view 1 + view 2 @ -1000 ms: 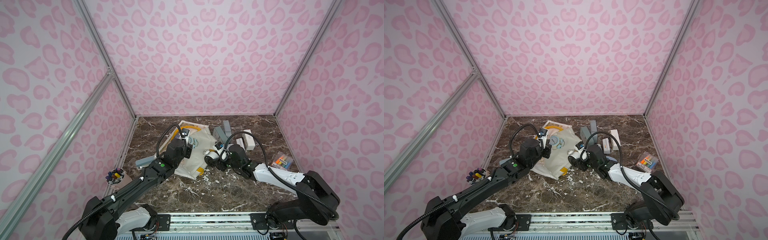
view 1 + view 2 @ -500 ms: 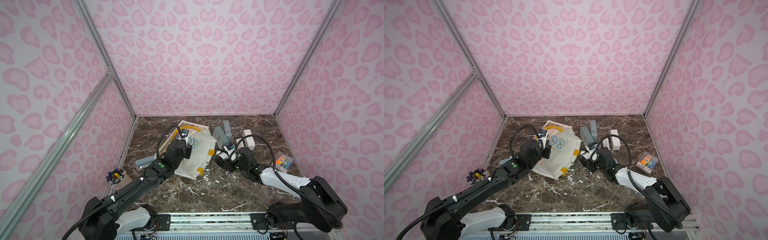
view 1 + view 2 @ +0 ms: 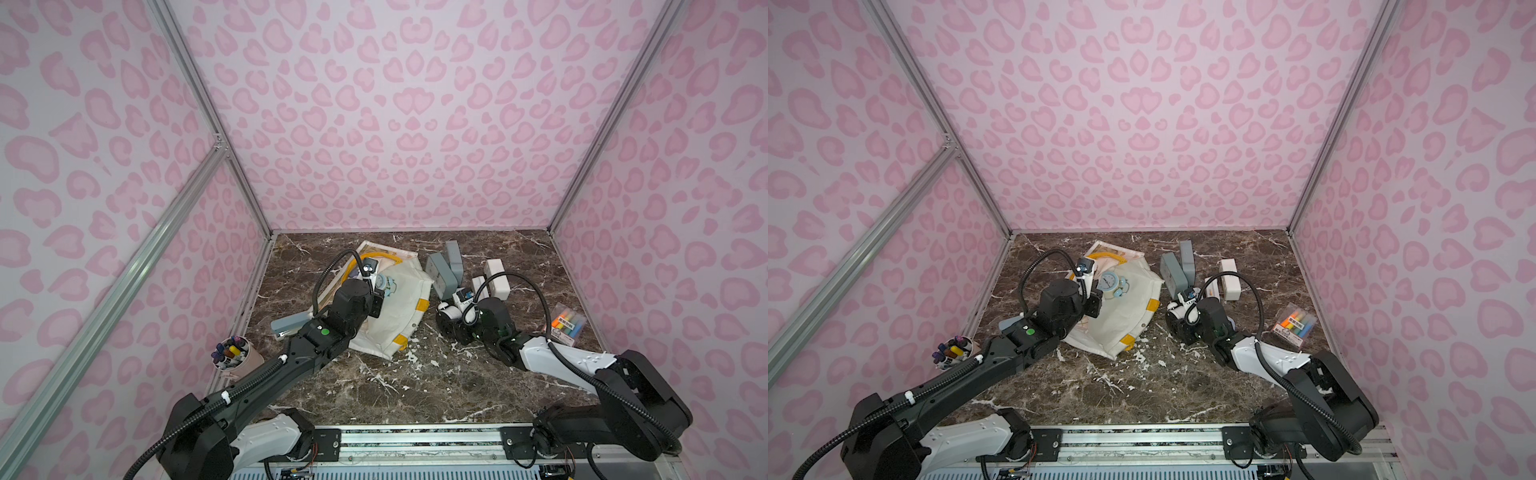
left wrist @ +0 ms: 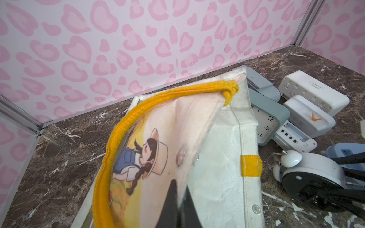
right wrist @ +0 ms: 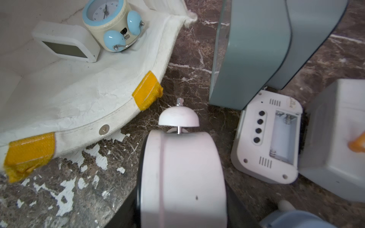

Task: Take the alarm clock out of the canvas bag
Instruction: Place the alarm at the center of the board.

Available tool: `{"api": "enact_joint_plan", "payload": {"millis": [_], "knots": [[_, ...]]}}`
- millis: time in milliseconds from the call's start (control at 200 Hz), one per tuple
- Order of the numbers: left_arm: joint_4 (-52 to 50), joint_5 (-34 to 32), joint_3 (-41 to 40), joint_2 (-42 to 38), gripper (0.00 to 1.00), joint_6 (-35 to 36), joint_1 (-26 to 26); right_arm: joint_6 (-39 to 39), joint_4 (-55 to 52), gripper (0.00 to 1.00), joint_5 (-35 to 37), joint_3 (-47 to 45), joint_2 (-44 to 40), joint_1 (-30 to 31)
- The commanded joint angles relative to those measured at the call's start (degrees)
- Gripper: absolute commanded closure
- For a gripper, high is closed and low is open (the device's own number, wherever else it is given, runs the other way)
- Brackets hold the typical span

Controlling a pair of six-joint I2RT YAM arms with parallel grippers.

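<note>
The white canvas bag (image 3: 399,320) (image 3: 1125,320) with yellow handles lies at the left middle of the marble floor. My left gripper (image 4: 178,189) (image 3: 376,297) is shut on the bag's upper flap (image 4: 177,128), holding the mouth up. A white twin-bell alarm clock (image 5: 183,167) (image 3: 449,318) (image 4: 312,169) is outside the bag, just right of its rim, and my right gripper (image 5: 182,207) (image 3: 1183,322) is shut on its body. Whether it touches the floor I cannot tell. A blue-and-cream bell clock (image 5: 112,25) (image 3: 1112,284) and a white digital clock (image 5: 67,44) lie inside the bag.
Grey square clocks (image 3: 442,270) and white box clocks (image 3: 496,282) crowd the floor behind the right gripper. A highlighter pack (image 3: 567,320) lies at the right wall. A marker cup (image 3: 232,353) and a grey stapler (image 3: 291,324) sit at the left.
My right gripper has carried the white bell clock rightward from the bag's mouth to the floor beside the other clocks. The left gripper has held the flap still.
</note>
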Motion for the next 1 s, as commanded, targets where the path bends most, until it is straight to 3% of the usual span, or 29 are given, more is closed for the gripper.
{"api": "enact_joint_plan", "payload": {"millis": [0,580,835,995], "knots": [[0.29,-1.2,-0.2,-0.19,0.97,-0.09,0.03,0.05,3.2,0.53,1.95,0.25,0.97,-0.13],[0.35,-1.64,-1.07,-0.8,0.97,-0.35,0.03,-1.04,1.53,0.48,2.61,2.2,3.53,-1.2],[0.34,-1.77,-1.17,-0.89,0.97,-0.44,-0.05,-1.37,1.2,0.36,2.2,2.52,3.72,-1.3],[0.28,-2.25,-1.36,-1.11,0.97,-0.38,-0.03,-1.53,0.6,0.33,2.33,2.65,3.72,-1.29]]}}
